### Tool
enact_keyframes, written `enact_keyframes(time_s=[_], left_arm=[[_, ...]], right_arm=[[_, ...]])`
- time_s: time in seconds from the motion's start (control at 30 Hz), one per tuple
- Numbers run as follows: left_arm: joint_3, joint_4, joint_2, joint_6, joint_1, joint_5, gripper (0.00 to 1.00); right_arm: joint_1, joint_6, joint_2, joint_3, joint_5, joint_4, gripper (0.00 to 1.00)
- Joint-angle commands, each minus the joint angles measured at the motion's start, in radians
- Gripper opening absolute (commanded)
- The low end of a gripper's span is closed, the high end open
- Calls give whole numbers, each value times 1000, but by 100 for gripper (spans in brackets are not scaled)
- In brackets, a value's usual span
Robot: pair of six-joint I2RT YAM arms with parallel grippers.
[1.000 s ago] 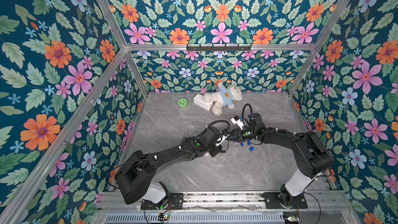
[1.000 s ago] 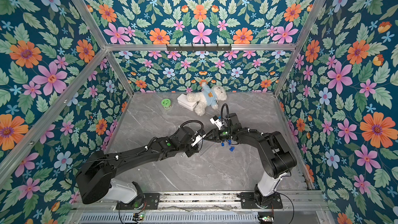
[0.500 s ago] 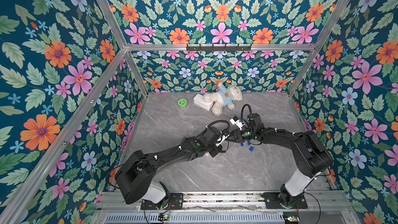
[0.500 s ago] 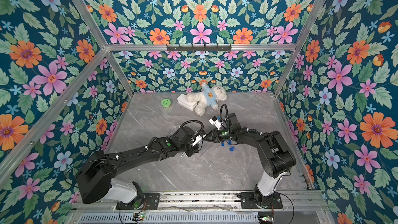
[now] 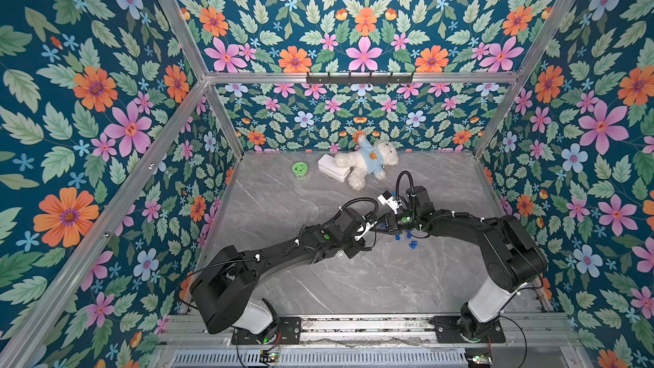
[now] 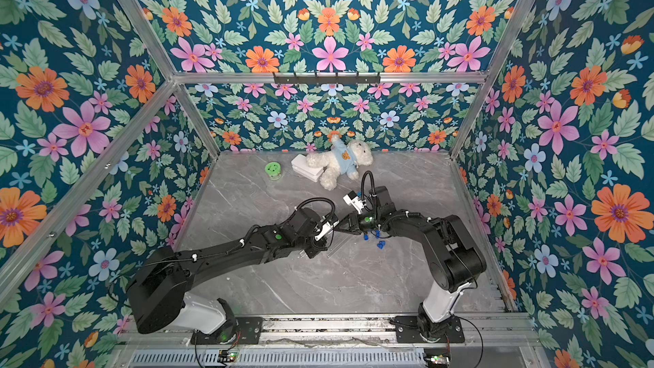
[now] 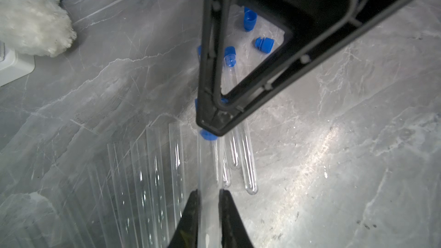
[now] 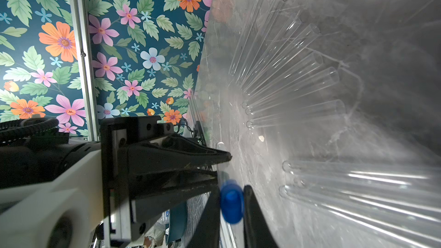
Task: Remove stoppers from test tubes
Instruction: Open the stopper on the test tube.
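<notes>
Grey marble tabletop (image 5: 283, 214), floral walls (image 5: 88, 100) all round. Both arms meet near mid-table.

Your left gripper (image 7: 209, 195) is clenched on one clear test tube (image 7: 207, 168). It grips low on the body, with the mouth end pointing away from the fingers toward the other arm.

- Lying flat just beside this gripper are the opened tubes (image 7: 176, 153), side by side with bare mouths.
- The right wrist view shows at least six of them fanned out (image 8: 286, 72). Enter these as done.

Your right gripper (image 8: 231, 188) is pinched on the blue stopper (image 8: 231, 202) at the mouth of the held tube, one finger on each side. In the left wrist view no gap shows between plug and glass. Judgement: the grip is made and the pull is not yet done.

- Under and just past the right gripper's fingertips lie the stoppered tubes (image 7: 233, 153), roughly three, with rounded ends toward the left gripper.
- One plug shows through the gripper frame; the rest are partly hidden, so the count is uncertain. These remain to do.
- Beyond the right gripper, on its far side from the left one, loose stoppers (image 7: 263, 44) lie free on the marble in a small cluster. They also show in a top view (image 5: 412, 243).

Progress estimate: you are past halfway, with one tube in hand and a few left.
</notes>
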Motion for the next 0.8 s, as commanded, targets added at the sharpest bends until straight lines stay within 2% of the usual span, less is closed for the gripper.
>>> enact_keyframes(time_s=[0.0,0.47,0.77], left_arm=[[7,14,-1,12,0,1,4],[1,-23,6,18,-13,-47,1],[1,-34,23,23,-16,-71,0]], right_arm=[[3,-5,-1,7,-18,15,11],[-6,-7,-25,6,-17,11,0],[-42,27,-46,-20,-25,52,0]])
